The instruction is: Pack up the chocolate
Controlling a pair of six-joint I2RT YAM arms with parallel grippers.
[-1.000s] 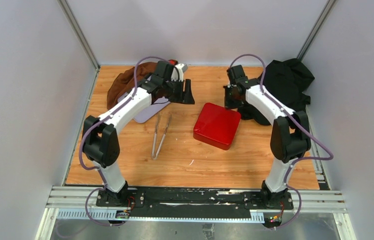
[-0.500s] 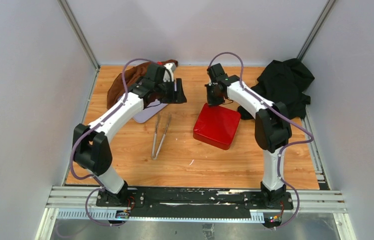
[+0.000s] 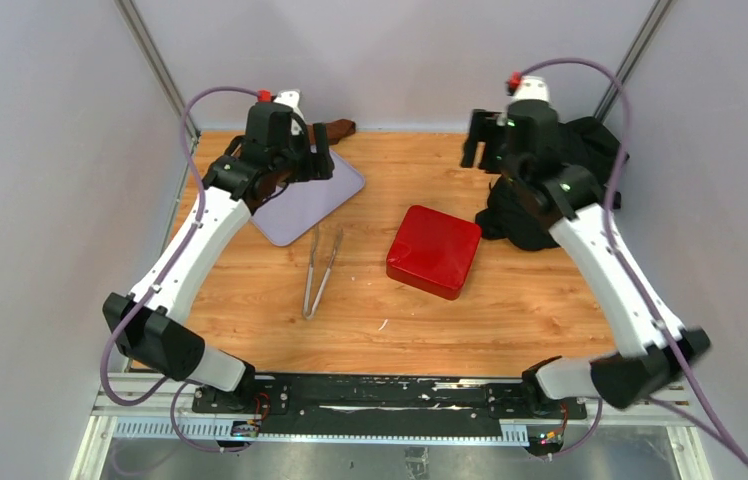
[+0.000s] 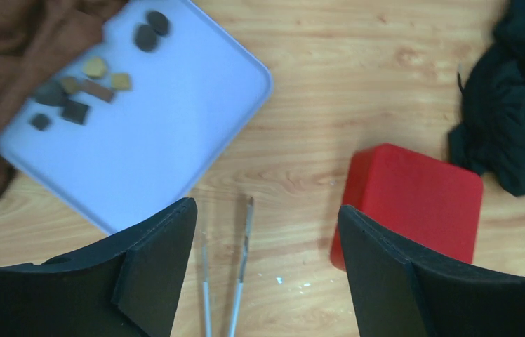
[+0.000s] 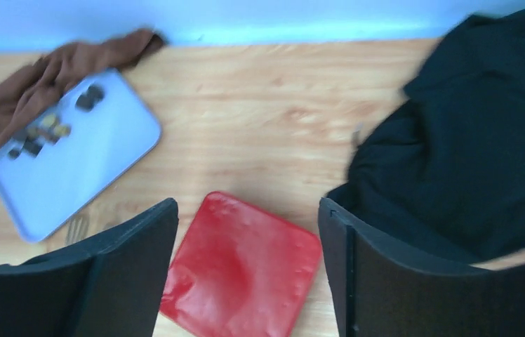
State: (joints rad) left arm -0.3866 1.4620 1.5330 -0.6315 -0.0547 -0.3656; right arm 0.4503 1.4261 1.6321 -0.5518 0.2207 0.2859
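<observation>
Across the wooden table, walled in by pale grey panels, a brown cloth sits at the far left and a black cloth at the far right. A lavender tray holds the chocolate, bunched at the end touching the brown cloth. A red box, lid on, lies mid-table, with metal tongs between it and the tray. The left gripper and the right gripper hang above with jaws apart, holding nothing.

Tray: far left of the surface, cloth overlapping its left edge
Chocolate: on tray, beside that cloth
Tongs: before tray
Box: right of tongs
Second cloth: right of box
</observation>
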